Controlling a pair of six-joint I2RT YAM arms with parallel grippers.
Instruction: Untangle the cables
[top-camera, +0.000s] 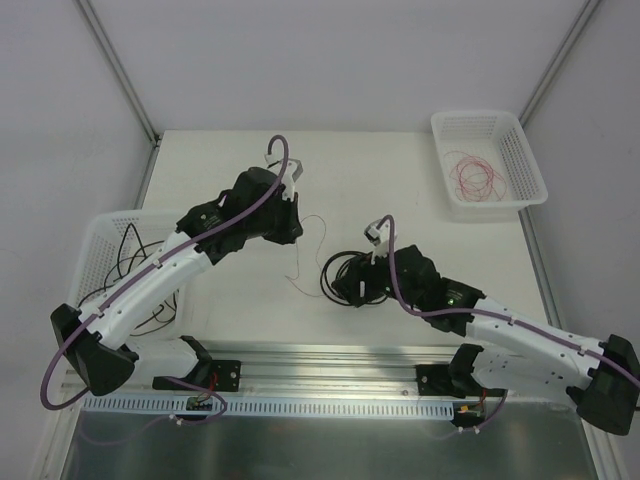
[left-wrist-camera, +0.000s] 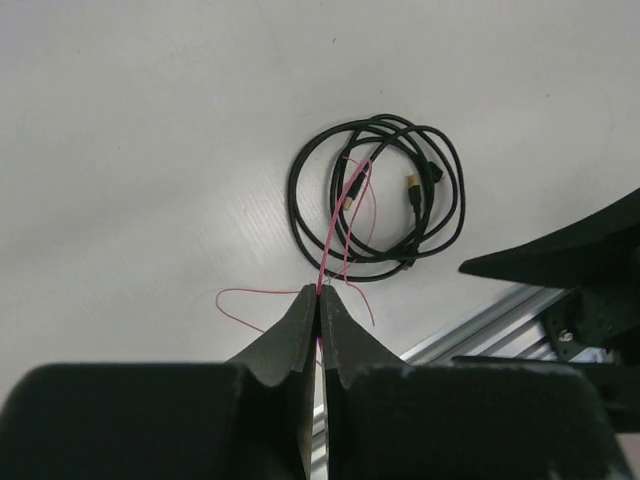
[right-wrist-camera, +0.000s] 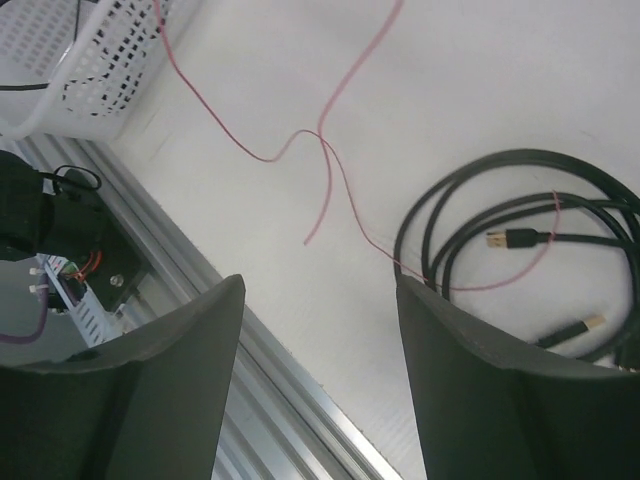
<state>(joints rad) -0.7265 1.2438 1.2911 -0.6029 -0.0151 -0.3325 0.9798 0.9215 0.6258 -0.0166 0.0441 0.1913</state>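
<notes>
One strand at a time — with the left pincer (left-wrist-camera: 318, 295) clamped shut on the red wire (left-wrist-camera: 335, 225) trailing from the black coil (right-wrist-camera: 540, 154) mid-bench (top-camera: 400, 180), and the right pincer (right-wrist-camera: 320, 300) gaping empty nearby — draw the red out slowly, pinning the coil.

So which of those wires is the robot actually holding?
The thin red wire, pinched in the left hand. The thicker black cables lie coiled on the table, ungripped.
</notes>
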